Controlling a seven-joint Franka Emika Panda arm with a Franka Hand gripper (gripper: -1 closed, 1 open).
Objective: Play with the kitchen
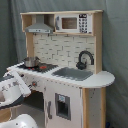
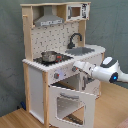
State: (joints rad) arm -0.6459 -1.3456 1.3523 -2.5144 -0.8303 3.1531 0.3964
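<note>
1. I see the kitchen (image 2: 60, 65) standing on the floor before a grey curtain, its oven door (image 2: 70, 102) already swung down.
2. My gripper (image 2: 76, 68) sits at the knobs (image 2: 59, 75) just above that door; I cannot tell its opening or hold.
3. Pot (image 1: 31, 61), faucet (image 1: 85, 59) and sink (image 1: 74, 73) look untouched, so I judge most play remains.

The arm (image 2: 107, 71) is glossy white with rounded, bulbous links, darker joint seams and a small blue light.
</note>
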